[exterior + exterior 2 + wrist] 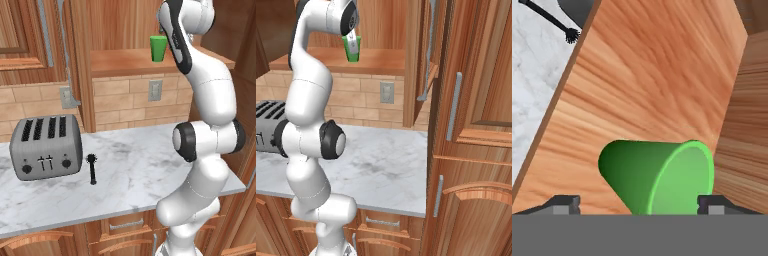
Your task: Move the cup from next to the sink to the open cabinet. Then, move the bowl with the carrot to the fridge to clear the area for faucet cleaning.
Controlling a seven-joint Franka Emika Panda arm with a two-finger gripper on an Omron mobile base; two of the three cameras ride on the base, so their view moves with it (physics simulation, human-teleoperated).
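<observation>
Cup [159, 48] stands upright on the open cabinet [125, 62] shelf, far right above the worktop [125, 170]. My tool [639, 204] straddles it with fingers spread wide, not gripping. I judge the first move done; bowl, carrot and fridge remain ahead. No brand or writing is readable anywhere.

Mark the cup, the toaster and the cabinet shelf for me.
cup [159, 48], left base view, its side wall.
toaster [46, 147], left base view, its front face.
cabinet shelf [120, 61], left base view, bare top surface.
</observation>
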